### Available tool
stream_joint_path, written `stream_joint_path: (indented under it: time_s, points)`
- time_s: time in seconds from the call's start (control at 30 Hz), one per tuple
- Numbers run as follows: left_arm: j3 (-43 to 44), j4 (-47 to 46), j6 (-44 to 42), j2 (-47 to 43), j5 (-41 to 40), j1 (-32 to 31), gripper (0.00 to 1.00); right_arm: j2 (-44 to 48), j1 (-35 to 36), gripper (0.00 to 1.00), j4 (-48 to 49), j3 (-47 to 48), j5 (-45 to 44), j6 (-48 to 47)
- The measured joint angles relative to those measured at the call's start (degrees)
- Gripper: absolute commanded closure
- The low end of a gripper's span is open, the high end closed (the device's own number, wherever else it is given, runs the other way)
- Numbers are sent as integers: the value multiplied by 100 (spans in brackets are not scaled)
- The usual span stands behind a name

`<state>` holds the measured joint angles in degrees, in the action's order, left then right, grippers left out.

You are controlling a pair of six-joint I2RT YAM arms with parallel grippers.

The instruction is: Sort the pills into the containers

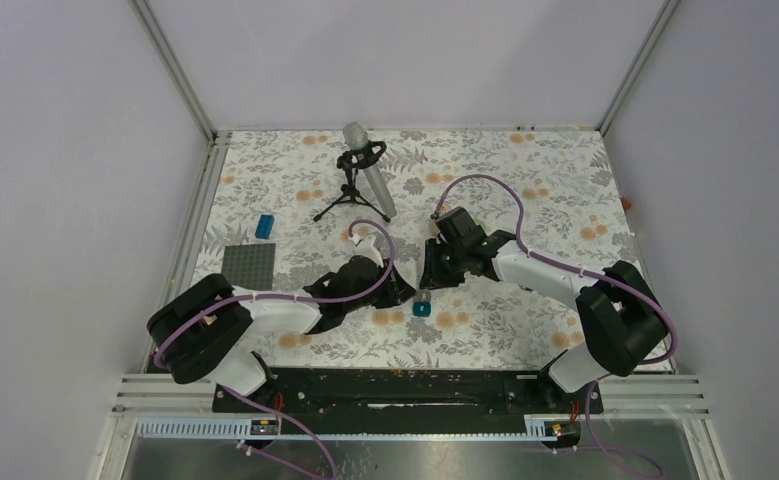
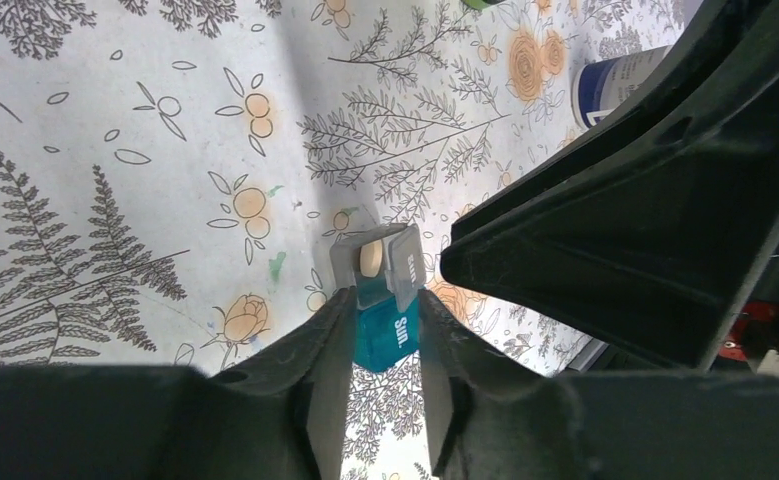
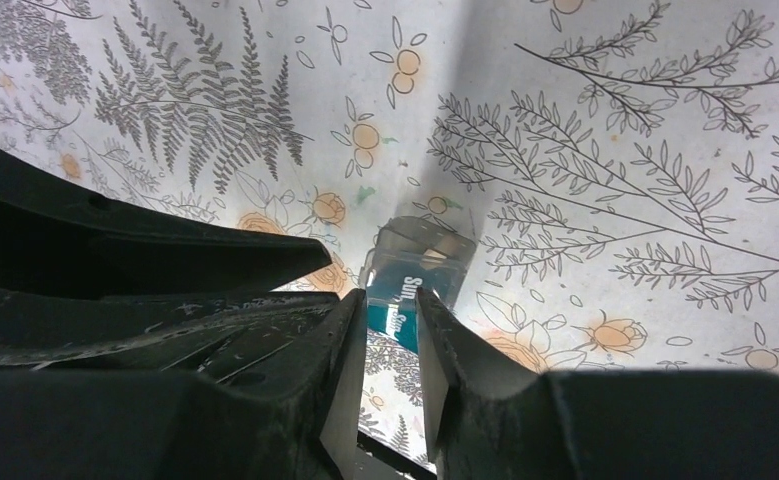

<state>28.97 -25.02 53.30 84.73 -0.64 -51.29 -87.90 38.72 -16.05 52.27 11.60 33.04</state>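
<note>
A small teal pill container marked "Sun." (image 2: pixel 390 335) sits just past my left gripper's fingers (image 2: pixel 350 310), which are slightly open. Its clear lid (image 2: pixel 405 262) stands open and a beige pill (image 2: pixel 371 260) lies inside. In the top view the container (image 1: pixel 422 308) is on the table at centre, with my left gripper (image 1: pixel 402 292) just left of it. My right gripper (image 1: pixel 433 278) hovers just behind it. In the right wrist view the container (image 3: pixel 402 297) shows past the tips of my right gripper (image 3: pixel 392 300), which is slightly open and holds nothing.
A microphone on a tripod (image 1: pixel 363 165) stands behind the grippers. A blue block (image 1: pixel 263 226) and a dark grey plate (image 1: pixel 248 265) lie at left. A white and blue bottle (image 2: pixel 615 80) lies beyond the right arm's finger. Walls enclose the flowered table (image 1: pixel 525 180).
</note>
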Motion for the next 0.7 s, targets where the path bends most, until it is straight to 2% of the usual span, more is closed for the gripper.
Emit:
stream_joint_path:
  time_s: [0.13,0.23,0.53,0.7]
  points:
    - [0,-116,72,50,11,0,58,0,2,65,-136,-7,-129,-105]
    - [0,-234,120,149,26,0,56,2,2,65,-149,-55,-201,-175]
    - [26,-260,138,514,28,0,56,-127,2,64,-118,-114,-210,-219]
    - [26,-295,138,629,31,0,59,-251,2,65,-103,-170,-208,-219]
